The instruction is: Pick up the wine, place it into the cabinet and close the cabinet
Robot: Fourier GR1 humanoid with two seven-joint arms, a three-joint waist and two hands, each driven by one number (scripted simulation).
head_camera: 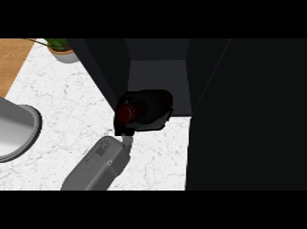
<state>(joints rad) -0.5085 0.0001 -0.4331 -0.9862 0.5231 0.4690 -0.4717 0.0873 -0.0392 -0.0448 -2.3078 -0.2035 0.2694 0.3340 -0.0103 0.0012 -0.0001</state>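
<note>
The left hand has its fingers curled round the wine bottle, right at the open cabinet mouth, above the tabletop. I'd carry it deeper inside before letting go, well clear of the door's swing.

The counter is patterned in white marble with thin grey veins. At ten o'clock a brown wood-grain surface is seen; at eleven o'clock, a plant with green leaves in a pale pot. The cabinet is coloured near-black, its shelf grey. The left hand is black, the wine dark red.
</note>
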